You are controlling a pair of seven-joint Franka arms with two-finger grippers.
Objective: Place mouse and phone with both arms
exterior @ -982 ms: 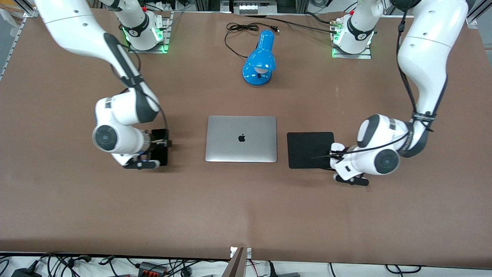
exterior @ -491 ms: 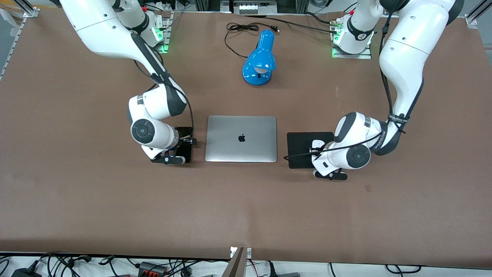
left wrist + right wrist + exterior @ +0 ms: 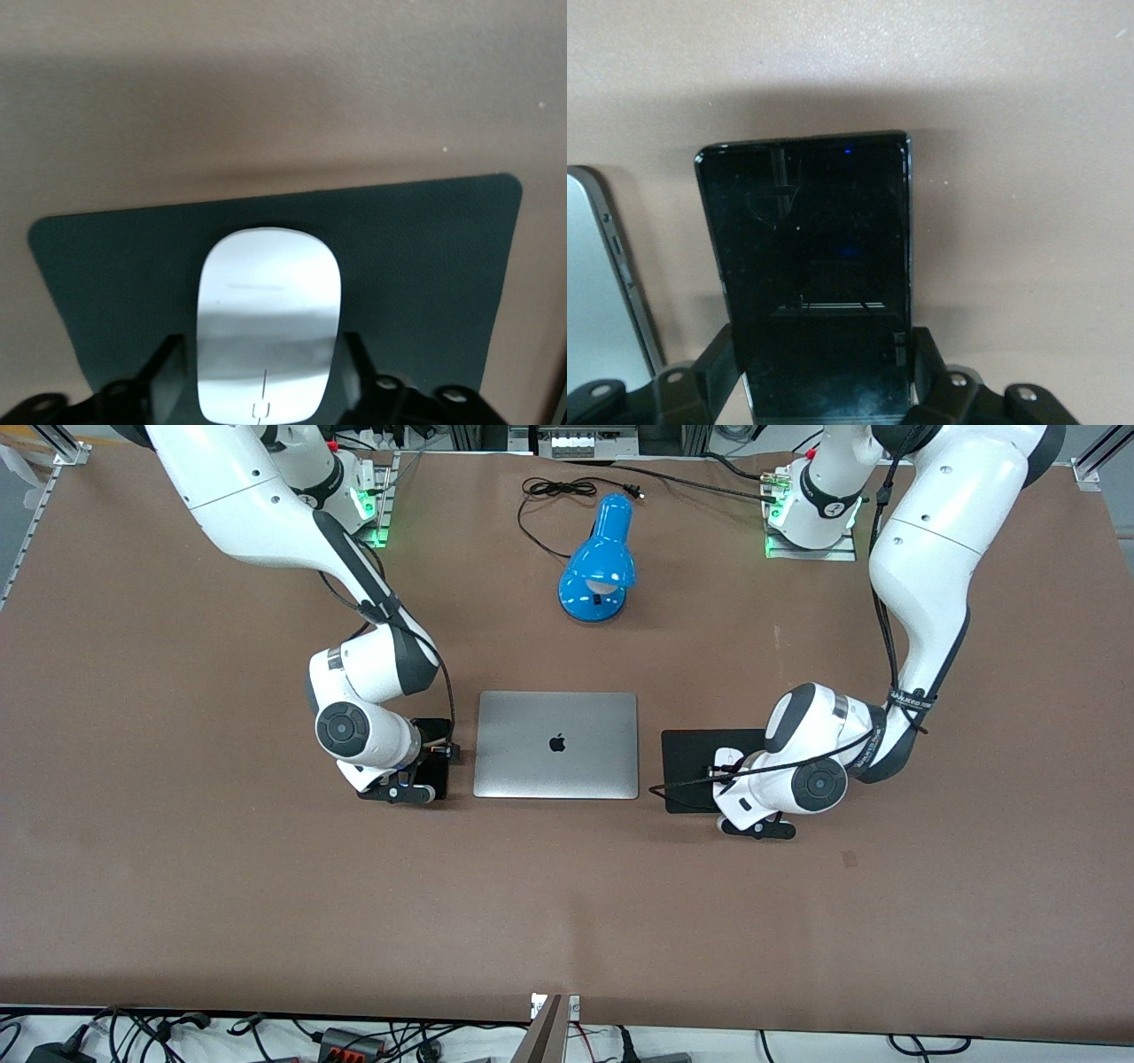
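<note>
The white mouse (image 3: 268,319) sits between my left gripper's (image 3: 266,372) fingers (image 3: 173,365), which are opening at its sides, low over the square black pad (image 3: 425,266). In the front view the mouse (image 3: 728,758) shows near the pad's (image 3: 695,762) middle toward the left arm's end. My right gripper (image 3: 824,376) is shut on the black phone (image 3: 806,257), held flat and low over the bare table, right beside the closed laptop's edge (image 3: 594,292). In the front view the phone (image 3: 436,784) is partly hidden under my right gripper (image 3: 427,755).
The closed silver laptop (image 3: 556,744) lies mid-table between phone and pad. A blue desk lamp (image 3: 601,567) with a black cable (image 3: 549,491) lies farther from the front camera, between the two arm bases. Open brown table lies nearer the front camera.
Both arms have moved in toward the laptop. The right gripper brought the phone next to the laptop; the left gripper brought the mouse from the pad's edge to over the pad.
</note>
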